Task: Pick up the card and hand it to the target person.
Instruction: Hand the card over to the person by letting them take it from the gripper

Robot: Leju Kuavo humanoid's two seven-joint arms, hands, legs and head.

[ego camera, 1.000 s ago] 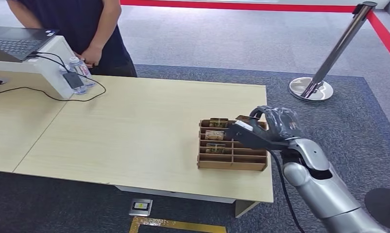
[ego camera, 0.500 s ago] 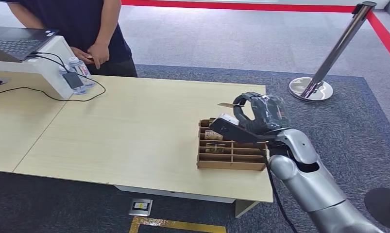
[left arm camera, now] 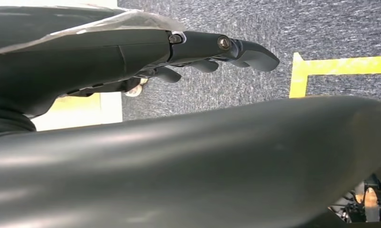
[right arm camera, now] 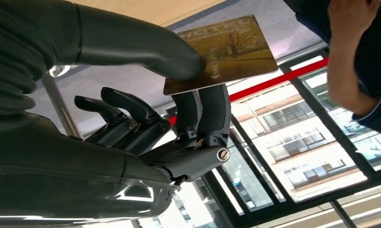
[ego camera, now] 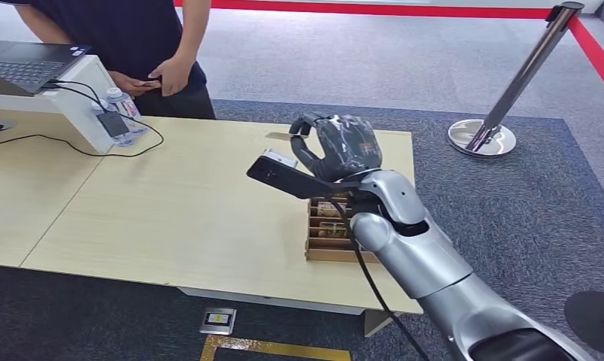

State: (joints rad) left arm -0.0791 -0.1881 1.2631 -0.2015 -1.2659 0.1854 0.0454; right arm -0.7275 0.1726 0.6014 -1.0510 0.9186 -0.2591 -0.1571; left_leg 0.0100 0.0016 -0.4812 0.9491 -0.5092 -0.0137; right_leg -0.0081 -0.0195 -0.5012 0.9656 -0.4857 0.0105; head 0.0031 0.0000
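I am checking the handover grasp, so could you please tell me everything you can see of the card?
The card is a thin, flat rectangle with rounded corners, printed in golden brown with a tree picture and pale lettering too blurred to read. The right hand pinches one short end between thumb and fingers, and the rest sticks out free. In the head view it shows edge-on, roughly level, above the table, on the person's side of the hand.

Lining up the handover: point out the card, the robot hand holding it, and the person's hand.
card (right arm camera: pixel 226 50), right wrist view, middle of its printed face.
right robot hand (ego camera: pixel 336 147), head view, back of the hand.
person's hand (ego camera: pixel 172 75), head view, knuckles.
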